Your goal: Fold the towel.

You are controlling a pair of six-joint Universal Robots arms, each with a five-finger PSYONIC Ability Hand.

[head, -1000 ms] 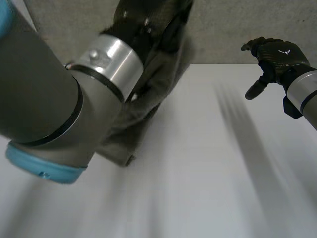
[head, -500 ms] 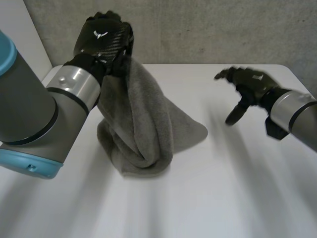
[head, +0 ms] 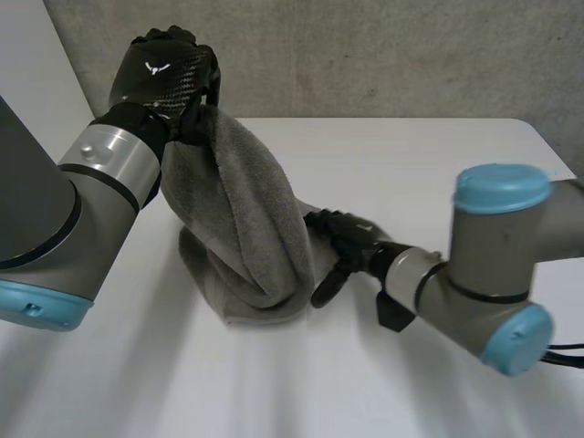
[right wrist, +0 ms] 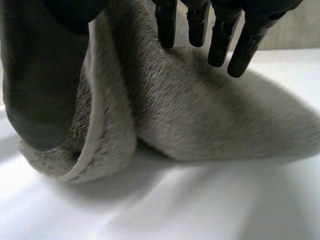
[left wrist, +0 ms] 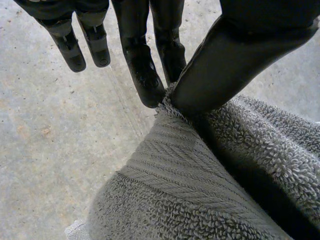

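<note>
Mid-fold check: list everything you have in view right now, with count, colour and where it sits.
grey terry-cloth towel: one, grey, top edge held up above the table, lower part bunched on it.
white table: one, white, under the towel and both arms.
rough grey wall: one, grey, behind the table's far edge.
left hand: one, black, raised, thumb and fingers pinching the towel's hemmed top edge.
right hand: one, black, low at the towel's side, fingers relaxed.
left arm: one, grey with light-blue cap, near side.
right arm: one, grey with light-blue caps, reaching across the table.
</note>
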